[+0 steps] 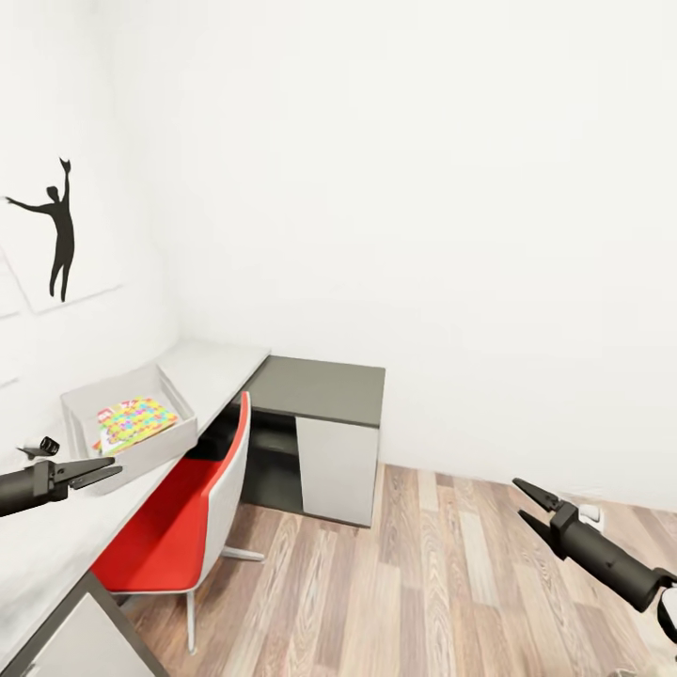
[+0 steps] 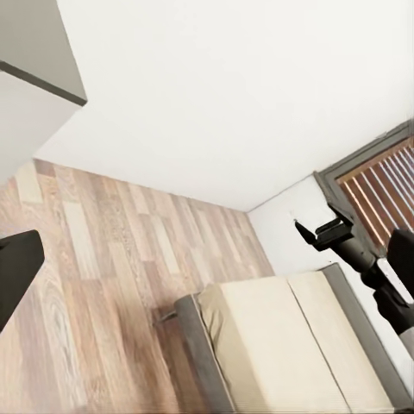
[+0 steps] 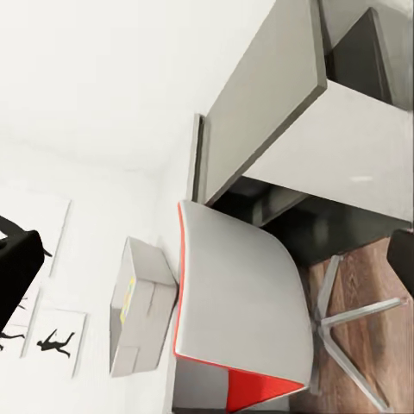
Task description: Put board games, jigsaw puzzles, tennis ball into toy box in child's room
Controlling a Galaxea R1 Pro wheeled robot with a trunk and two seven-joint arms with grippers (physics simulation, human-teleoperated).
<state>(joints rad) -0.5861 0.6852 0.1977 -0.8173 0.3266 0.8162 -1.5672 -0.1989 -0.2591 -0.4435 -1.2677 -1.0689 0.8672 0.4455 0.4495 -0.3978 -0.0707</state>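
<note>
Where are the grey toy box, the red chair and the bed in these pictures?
toy box (image 1: 179, 442), head view, on its near side wall.
red chair (image 1: 160, 536), head view, on the seat.
bed (image 2: 276, 345), left wrist view, on the beige mattress.

One toy box (image 1: 132, 423) sits on one table (image 1: 216, 362), with one jigsaw puzzle (image 1: 134, 420) showing inside. One red chair (image 1: 179, 527), one bed (image 2: 285, 345), two pincers (image 1: 99, 470) (image 1: 528, 498).

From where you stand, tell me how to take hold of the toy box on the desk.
Grip the toy box by its thin rim on the near long wall, coming down from above: the sloping sides would likely slip in the jaws, and the red chair crowds that side. Keep off the puzzle mat inside.
</note>
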